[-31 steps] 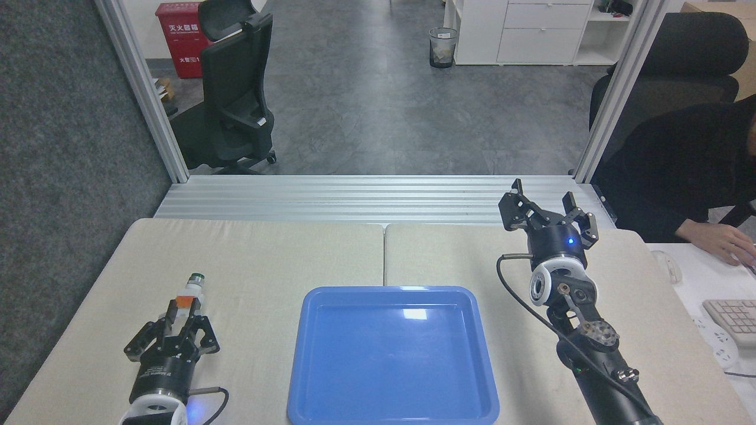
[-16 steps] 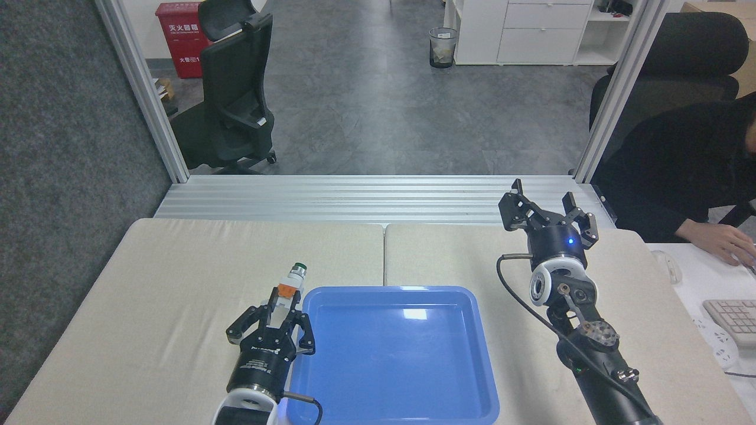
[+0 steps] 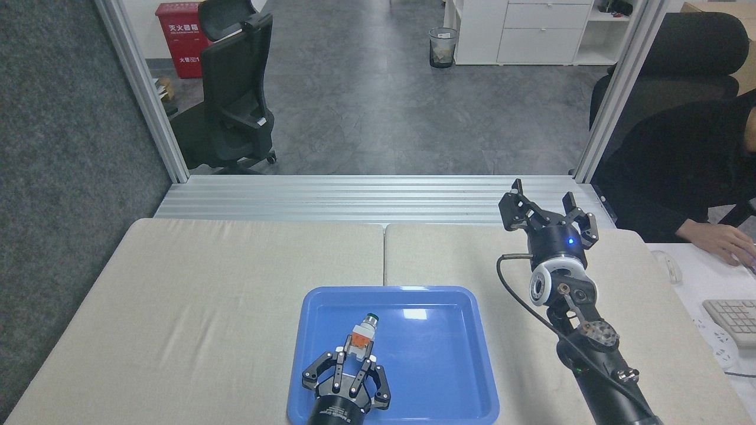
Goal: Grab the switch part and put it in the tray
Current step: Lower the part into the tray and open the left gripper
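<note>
The switch part (image 3: 362, 334), white with an orange middle and a dark green tip, sticks out from the fingers of my left gripper (image 3: 352, 361), which is shut on it. Both hang over the left half of the bright blue tray (image 3: 449, 354); whether the part touches the tray floor I cannot tell. My right gripper (image 3: 546, 203) is open and empty, raised over the table's far right side, well away from the tray.
Two beige table pads (image 3: 195, 283) meet at a seam behind the tray. A person in black sits at the right, with a hand (image 3: 717, 242) by a keyboard (image 3: 735, 319). An aluminium rail (image 3: 378, 198) runs along the table's far edge.
My left gripper has carried the switch part rightward from the left pad, past the tray's left rim, to over the tray. The right arm has not moved.
</note>
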Controlling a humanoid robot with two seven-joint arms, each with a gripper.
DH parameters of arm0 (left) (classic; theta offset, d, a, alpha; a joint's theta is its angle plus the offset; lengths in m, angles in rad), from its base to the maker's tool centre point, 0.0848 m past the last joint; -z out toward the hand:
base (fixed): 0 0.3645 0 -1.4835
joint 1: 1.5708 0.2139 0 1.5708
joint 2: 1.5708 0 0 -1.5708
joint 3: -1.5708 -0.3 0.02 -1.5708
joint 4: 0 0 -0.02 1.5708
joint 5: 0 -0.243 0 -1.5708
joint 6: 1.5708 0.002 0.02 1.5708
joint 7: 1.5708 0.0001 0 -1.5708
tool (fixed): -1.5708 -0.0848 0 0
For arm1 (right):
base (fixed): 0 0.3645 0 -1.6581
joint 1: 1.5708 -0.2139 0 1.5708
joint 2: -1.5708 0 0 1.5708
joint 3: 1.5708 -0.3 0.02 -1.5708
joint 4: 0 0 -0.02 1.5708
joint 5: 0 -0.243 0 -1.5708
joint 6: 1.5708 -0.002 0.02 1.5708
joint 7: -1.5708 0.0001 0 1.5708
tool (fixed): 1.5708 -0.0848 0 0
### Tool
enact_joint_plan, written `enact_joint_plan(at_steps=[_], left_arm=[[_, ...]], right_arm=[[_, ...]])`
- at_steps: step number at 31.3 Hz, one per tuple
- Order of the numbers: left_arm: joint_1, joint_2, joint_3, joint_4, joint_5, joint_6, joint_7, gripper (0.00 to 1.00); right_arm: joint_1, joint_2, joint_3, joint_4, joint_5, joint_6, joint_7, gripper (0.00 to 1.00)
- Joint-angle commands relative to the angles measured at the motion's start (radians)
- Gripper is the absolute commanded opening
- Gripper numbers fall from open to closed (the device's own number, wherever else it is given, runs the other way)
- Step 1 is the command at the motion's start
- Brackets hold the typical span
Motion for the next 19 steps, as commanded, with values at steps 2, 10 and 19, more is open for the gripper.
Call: enact_joint_plan(at_steps=[2,10,19], left_arm=[[0.021,-0.031,-0.204,0.014,-0.01,0.029,-0.01,0.17],[-0.028,-0.037,-0.192,0.0,0.002,0.146,0.008,1.0],[-0.273,-0.02,0.13,-0.026,0.031,0.114,0.01,1.0]], right_arm=[[0.0,0.0,0.0,0.0,0.0,0.0,-0.001,1.0],[0.0,0.0,0.0,0.0,0.0,0.0,-0.001,1.0],[0.0,0.0,0.0,0.0,0.0,0.0,-0.001,1.0]])
